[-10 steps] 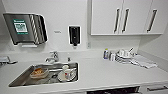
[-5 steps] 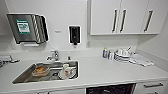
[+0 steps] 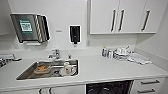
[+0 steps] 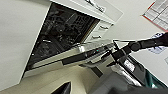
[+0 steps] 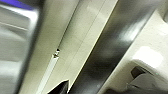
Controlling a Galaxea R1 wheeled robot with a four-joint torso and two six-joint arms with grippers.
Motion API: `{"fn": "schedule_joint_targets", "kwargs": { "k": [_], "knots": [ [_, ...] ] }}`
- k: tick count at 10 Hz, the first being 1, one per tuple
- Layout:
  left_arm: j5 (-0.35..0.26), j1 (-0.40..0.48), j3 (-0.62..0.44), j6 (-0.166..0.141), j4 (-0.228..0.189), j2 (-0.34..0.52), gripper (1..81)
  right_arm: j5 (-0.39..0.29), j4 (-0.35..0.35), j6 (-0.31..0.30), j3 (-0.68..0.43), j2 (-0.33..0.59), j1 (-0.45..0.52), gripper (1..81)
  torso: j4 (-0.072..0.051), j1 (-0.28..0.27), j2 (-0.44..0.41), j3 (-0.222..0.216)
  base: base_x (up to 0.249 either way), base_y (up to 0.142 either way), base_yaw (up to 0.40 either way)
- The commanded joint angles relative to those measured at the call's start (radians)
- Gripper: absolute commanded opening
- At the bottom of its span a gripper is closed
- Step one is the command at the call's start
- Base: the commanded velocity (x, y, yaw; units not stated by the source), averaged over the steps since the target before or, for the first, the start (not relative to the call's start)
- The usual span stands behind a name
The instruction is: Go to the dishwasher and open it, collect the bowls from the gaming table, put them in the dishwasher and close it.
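The dishwasher (image 3: 108,88) sits under the white counter, and its dark interior shows at the lower edge of the head view. In the left wrist view its steel door (image 4: 82,51) hangs partly lowered, with racks visible inside the cavity (image 4: 62,30). My right gripper (image 4: 112,53) reaches in on its dark arm and is open around the bar handle at the door's top edge. That handle (image 5: 107,47) passes close by as a blurred steel bar in the right wrist view. A dark tip of my left gripper (image 4: 62,88) hangs over the floor in front of the door. The bowls and the gaming table are out of view.
A steel sink (image 3: 30,73) holding several dishes is set into the counter (image 3: 105,68) left of the dishwasher. Bottles and stacked dishes (image 3: 120,53) stand at the back right. White drawers (image 3: 148,85) flank the dishwasher, and wall cabinets (image 3: 125,16) hang above.
The head view has shifted slightly. More of the dishwasher's dark opening shows at the lower edge than a second ago.
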State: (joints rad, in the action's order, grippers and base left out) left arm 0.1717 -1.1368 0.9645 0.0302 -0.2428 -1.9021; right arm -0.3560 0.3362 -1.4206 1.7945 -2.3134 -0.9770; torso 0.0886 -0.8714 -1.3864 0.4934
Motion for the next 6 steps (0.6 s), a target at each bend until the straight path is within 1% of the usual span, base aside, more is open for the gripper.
{"fn": "schedule_joint_targets", "kwargs": {
  "k": [1,6],
  "knots": [
    [-0.040,0.073,-0.027,0.010,-0.021,0.024,81.1,-0.055,0.000,0.009,-0.005,0.035,0.036,81.1,0.000,0.000,0.000,0.000,-0.084,0.000,0.000],
    [-0.051,0.065,-0.009,0.010,-0.021,0.001,81.1,0.000,0.001,0.012,0.063,-0.031,-0.033,81.1,0.000,0.001,-0.001,0.000,-0.084,0.000,0.000]
  ]
}}
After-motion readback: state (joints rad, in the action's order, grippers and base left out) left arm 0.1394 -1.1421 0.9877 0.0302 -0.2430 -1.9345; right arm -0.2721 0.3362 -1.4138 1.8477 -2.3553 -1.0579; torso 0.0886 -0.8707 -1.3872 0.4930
